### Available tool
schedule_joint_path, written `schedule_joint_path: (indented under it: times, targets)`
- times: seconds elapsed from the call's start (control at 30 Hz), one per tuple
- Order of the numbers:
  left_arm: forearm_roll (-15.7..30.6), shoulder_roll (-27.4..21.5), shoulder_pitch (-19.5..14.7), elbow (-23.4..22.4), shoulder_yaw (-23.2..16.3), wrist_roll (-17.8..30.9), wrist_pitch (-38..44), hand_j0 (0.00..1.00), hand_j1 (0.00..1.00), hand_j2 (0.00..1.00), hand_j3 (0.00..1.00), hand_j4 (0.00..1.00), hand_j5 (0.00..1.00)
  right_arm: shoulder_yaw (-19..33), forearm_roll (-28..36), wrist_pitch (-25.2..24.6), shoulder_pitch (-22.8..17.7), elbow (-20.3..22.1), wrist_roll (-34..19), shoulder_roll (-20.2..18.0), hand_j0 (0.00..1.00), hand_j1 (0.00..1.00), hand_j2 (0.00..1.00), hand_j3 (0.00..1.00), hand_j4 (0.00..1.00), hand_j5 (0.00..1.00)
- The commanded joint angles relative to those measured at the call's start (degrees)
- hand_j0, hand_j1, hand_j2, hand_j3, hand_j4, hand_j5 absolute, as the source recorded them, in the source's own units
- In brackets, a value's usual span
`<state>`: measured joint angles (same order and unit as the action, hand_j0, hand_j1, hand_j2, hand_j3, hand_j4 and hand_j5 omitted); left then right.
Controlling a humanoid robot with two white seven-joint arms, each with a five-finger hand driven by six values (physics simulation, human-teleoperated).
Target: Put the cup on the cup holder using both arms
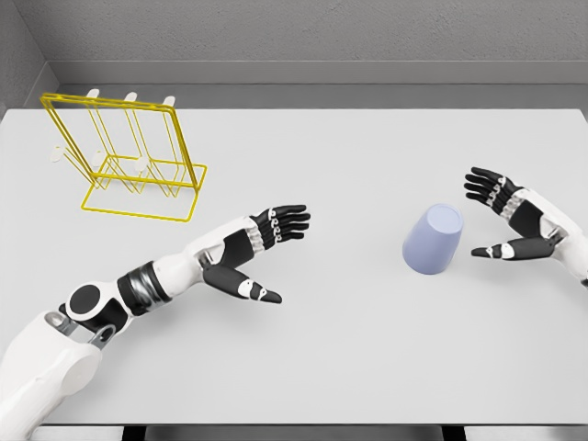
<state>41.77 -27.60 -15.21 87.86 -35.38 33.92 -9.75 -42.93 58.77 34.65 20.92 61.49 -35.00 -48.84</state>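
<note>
Sitting upside down on the plain white table (367,367), right of middle: lavender cup (433,239). Yellow wire cup holder (129,156) far left. Left hand (253,253) and right hand (514,220) both spread, holding nothing. Grey walls (322,32) behind.

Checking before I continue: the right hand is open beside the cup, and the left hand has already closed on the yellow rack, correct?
Not quite. The head view shows the left hand open over bare table, apart from the yellow rack. The right hand is open beside the cup.
</note>
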Motion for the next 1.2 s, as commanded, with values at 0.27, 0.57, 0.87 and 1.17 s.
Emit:
schedule_joint_path:
  times: [0.27, 0.57, 0.87, 1.17]
  targets:
    - [0.24, 0.0, 0.18, 0.03, -0.04, 0.01, 0.09, 1.0, 1.0, 1.0, 1.0, 1.0, 1.0, -0.23, 0.29, -0.11, -1.58, -0.31, 0.0, 1.73, 1.0, 1.0, 1.0, 1.0, 1.0, 1.0]
    - [-5.38, 0.96, -0.09, -0.06, 0.05, -0.34, 0.26, 1.0, 1.0, 1.0, 1.0, 1.0, 1.0, -0.32, 0.03, -0.11, -1.67, 0.04, 0.0, 3.31, 1.0, 1.0, 1.0, 1.0, 1.0, 1.0]
    - [-7.93, 4.83, -0.35, -4.28, 0.49, -9.57, 0.09, 1.0, 1.0, 1.0, 1.0, 1.0, 1.0, -0.49, -1.03, -0.03, -1.76, 0.48, 0.0, 4.11, 1.0, 1.0, 1.0, 1.0, 1.0, 1.0]
    - [-9.16, 4.83, 0.18, -3.75, 0.75, -6.15, -1.76, 1.0, 1.0, 1.0, 1.0, 1.0, 1.0, -1.11, -1.2, -0.03, -1.67, 0.83, 0.0, 4.9, 1.0, 1.0, 1.0, 1.0, 1.0, 1.0]
